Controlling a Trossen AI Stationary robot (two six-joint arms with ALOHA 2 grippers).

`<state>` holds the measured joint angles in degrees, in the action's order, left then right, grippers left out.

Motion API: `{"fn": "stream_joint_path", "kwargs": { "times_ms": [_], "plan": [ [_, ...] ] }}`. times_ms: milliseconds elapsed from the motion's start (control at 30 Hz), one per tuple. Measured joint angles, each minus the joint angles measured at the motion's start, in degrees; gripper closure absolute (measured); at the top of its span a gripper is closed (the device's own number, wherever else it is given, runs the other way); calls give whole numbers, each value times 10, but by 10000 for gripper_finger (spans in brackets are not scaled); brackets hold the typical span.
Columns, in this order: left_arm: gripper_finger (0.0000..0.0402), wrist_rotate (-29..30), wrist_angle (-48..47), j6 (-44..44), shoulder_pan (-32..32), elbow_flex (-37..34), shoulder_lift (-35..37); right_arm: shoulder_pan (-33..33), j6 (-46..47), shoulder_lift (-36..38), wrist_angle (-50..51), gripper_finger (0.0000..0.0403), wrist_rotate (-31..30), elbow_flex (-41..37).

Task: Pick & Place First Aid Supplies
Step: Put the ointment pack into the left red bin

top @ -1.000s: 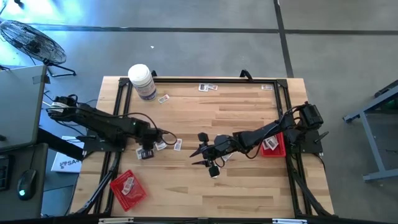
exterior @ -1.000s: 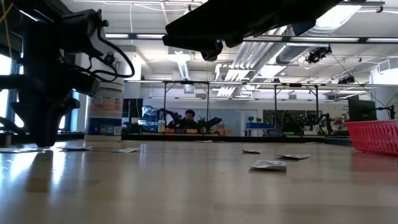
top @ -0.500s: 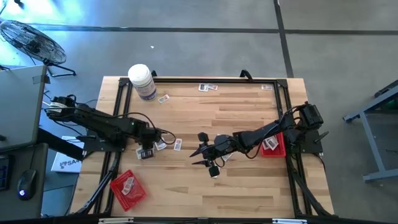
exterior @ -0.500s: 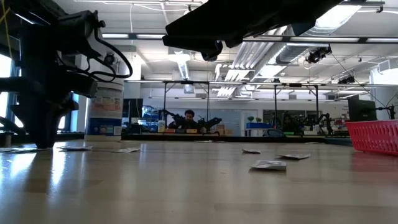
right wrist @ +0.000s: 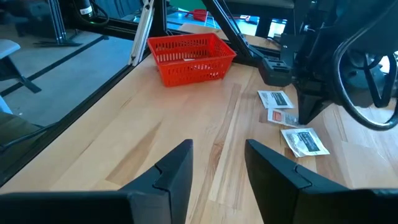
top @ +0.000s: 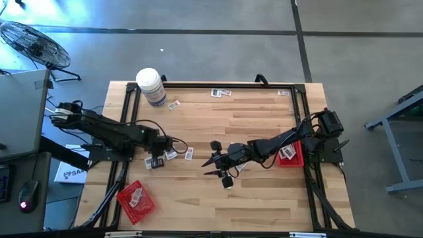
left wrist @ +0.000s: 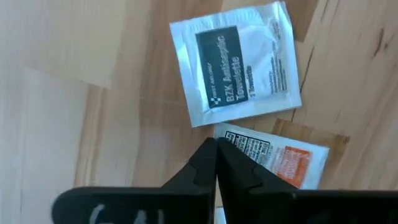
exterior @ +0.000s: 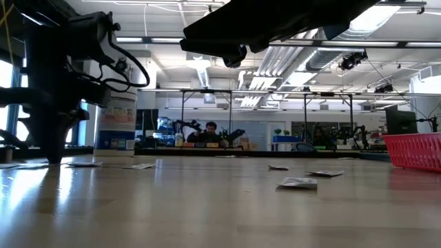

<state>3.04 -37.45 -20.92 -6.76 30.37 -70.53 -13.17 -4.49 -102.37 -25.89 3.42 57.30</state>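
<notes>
Left wrist view, left end effector (left wrist: 216, 163) closed, tips by orange-print packet (left wrist: 281, 163), R end effector (right wrist: 217, 163) open.

Beneath my black left gripper (left wrist: 216, 163) lie two white packets — one packet (left wrist: 236, 63) carries a dark panel with pale lettering, the other packet (left wrist: 277, 160) an orange block and black print. My tray (right wrist: 190, 57) is red mesh; the table (top: 258, 119) pale wood.

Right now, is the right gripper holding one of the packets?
No. In the right wrist view the right gripper is open, with only bare table between its fingers and no packet there.
</notes>
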Motion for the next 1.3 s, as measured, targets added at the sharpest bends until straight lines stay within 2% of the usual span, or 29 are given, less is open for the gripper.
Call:
{"fn": "stream_joint_path", "kwargs": {
  "times_ms": [433, 600, 767, 867, 967, 1200, 1300],
  "plan": [
    [401, 12, -97, -5, 0, 87, 1, 0, 0, 0, 4, 263, 0, 0],
    [401, -26, -140, -42, -1, 111, 1, 0, 0, 0, 8, 263, 0, 0],
    [401, -84, -233, -119, -34, 174, 1, 0, 0, 0, 8, 263, 0, 0],
    [402, -115, -279, -190, -79, 215, 2, 0, 5, 0, 9, 263, 0, 0],
    [401, -141, -285, -269, -144, 234, 2, 0, 13, 0, 14, 263, 0, 0],
    [401, -140, -230, -492, -324, 217, 1, 0, 32, 0, 33, 263, 1, 0],
    [401, -117, -196, -568, -390, 215, 1, 0, 31, 0, 31, 263, 0, 0]
  ]
}}
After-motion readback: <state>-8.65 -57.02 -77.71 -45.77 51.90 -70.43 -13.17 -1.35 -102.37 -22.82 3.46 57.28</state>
